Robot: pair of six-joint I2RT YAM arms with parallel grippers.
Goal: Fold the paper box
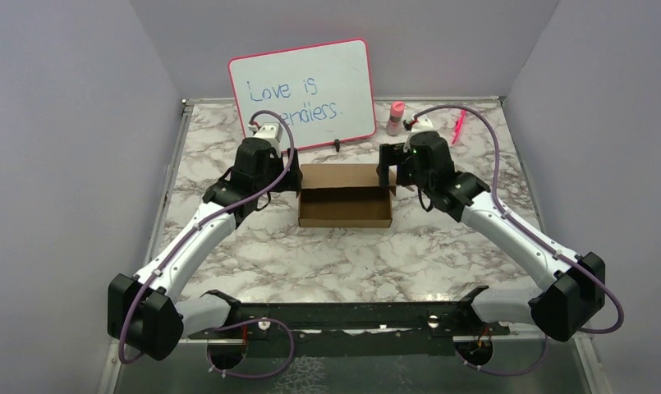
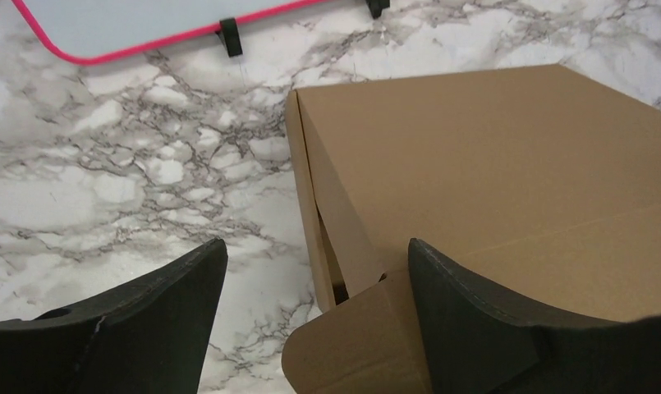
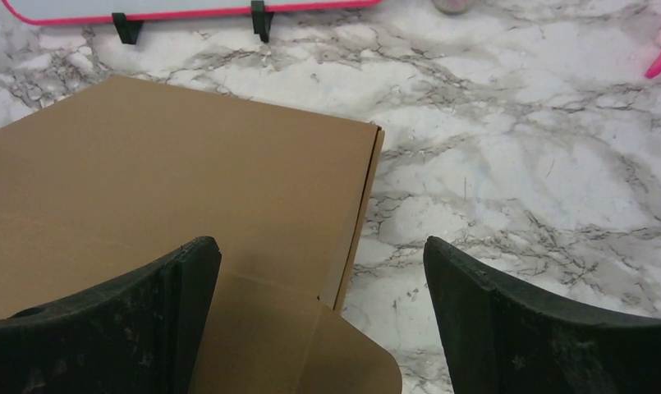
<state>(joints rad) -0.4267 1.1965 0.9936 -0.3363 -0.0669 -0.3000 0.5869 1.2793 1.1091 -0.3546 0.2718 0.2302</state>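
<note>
The paper box [image 1: 346, 215] is brown cardboard, a shallow open tray in the middle of the table with its lid panel [image 1: 343, 175] raised along the far side. My left gripper [image 1: 294, 179] is at the lid's left end, open. In the left wrist view the lid panel [image 2: 491, 156] and its rounded side tab [image 2: 351, 349] lie between the spread fingers of the left gripper [image 2: 316, 246], close to the right finger [image 2: 475, 320]. My right gripper [image 1: 390, 174] is open at the lid's right end. The right wrist view shows the right gripper [image 3: 319, 244] straddling the right tab [image 3: 310, 353].
A pink-framed whiteboard [image 1: 302, 94] stands on clips just behind the box. A pink bottle [image 1: 396, 117] and a pink marker [image 1: 459, 127] lie at the back right. Grey walls close in the marble table [image 1: 335, 254] on three sides.
</note>
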